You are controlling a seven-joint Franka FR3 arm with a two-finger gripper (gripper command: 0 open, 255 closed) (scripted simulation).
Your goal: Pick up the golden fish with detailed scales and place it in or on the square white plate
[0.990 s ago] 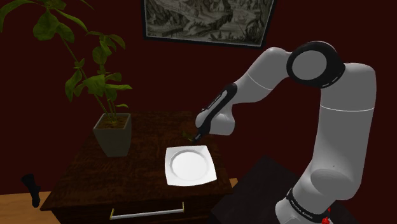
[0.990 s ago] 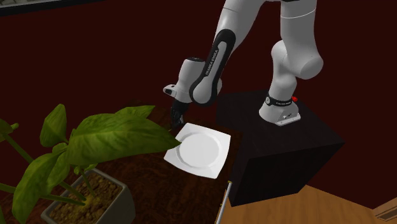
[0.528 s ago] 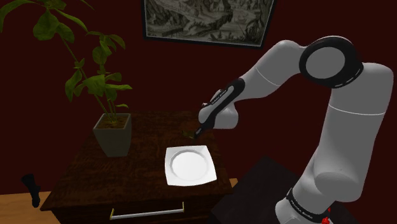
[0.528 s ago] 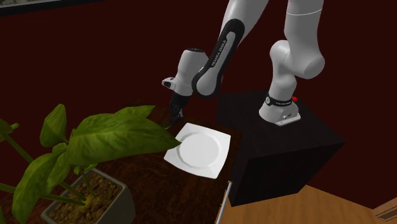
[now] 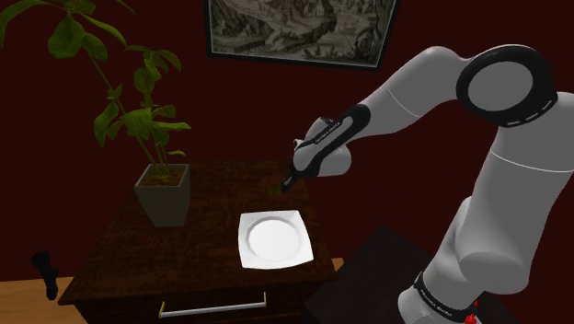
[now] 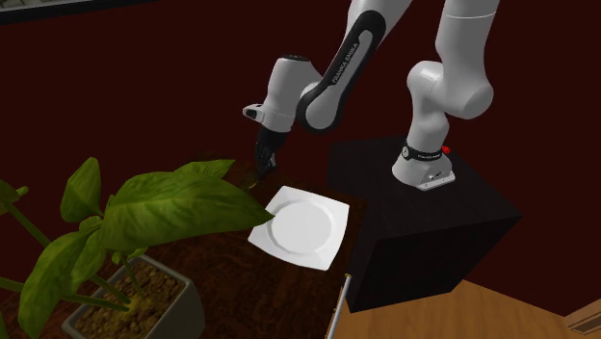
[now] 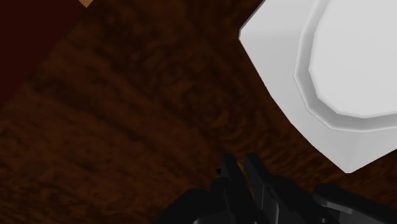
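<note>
- A small black object (image 5: pixel 44 274) is sitting on the floor at the shoulder view's far left, well apart from the gripper (image 5: pixel 283 187) and lower than it.
- A leafy green plant (image 5: pixel 138 120) is standing in a grey square pot (image 5: pixel 164 195) on the dark wooden table (image 5: pixel 184 248). It is on the shoulder view's left of the gripper, apart from it, and its top leaves are reaching higher than the hand.
- A pale drawer handle (image 5: pixel 212 303) is showing on the table's front edge, well below the gripper.
- The square white plate (image 5: pixel 274 239) is lying flat on the table, below the gripper in the shoulder view and close to it, not touching it. Nothing is lying on it.
- The gripper is hanging over the table's wood just past a corner of the plate and pointing steeply down, with its tips off the surface.
- In the wrist view its two black fingers (image 7: pixel 224 177) are standing almost together and pinching a thin golden sliver between their tips. I am reading this as the golden fish (image 7: pixel 242 166). Its scales are too small to make out.
- A framed picture (image 5: pixel 299 28) is hanging on the dark red wall above the gripper.
- The white arm (image 5: pixel 414 92) is arching up and away from the hand towards the shoulder view's right.
- The dark stand (image 5: pixel 368 271) is sitting at the lower right, well apart from the gripper.
</note>
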